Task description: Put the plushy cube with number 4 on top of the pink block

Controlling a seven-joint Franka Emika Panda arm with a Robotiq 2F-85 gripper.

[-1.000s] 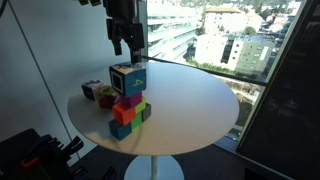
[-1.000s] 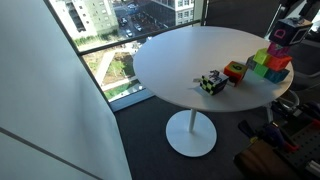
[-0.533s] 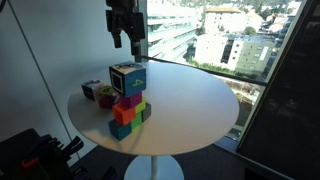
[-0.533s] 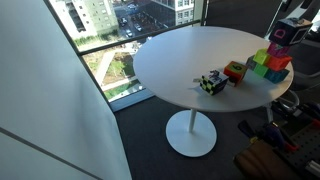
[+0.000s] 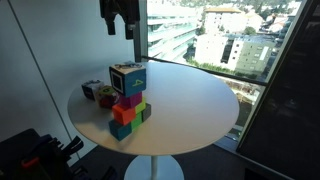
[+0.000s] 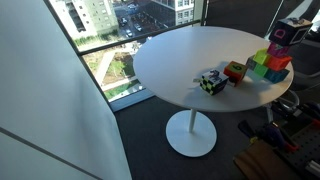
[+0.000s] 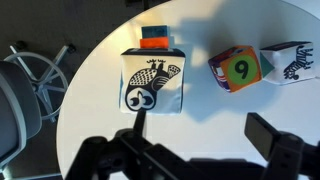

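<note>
While the gripper (image 5: 119, 20) hangs high above a round white table (image 5: 200, 100), its jaws stand wide apart with nothing between them. One teal cube (image 5: 127, 77), soft and larger than the other pieces, sits on top of one pink block (image 5: 128, 100). The pink block crowns a small pile of hard blocks near the table edge. Below and beside the pink block, an exterior view shows one orange-red block (image 5: 122, 114), one blue block (image 5: 120, 131) and two green blocks (image 5: 145, 112). Another, dark block shows behind them. The wrist view looks straight down on the pile. There the teal cube's top face is white, printed with a black animal that has one big round eye. The number 4 cannot be made out on any face that shows. Two smaller plush cubes lie on the table just beside the pile and close to each other. The 9 cube (image 7: 234, 69) has an orange face bearing a clear numeral 9. The striped cube (image 7: 290, 60) shows a white face printed with a black striped animal, much like a zebra.
</note>
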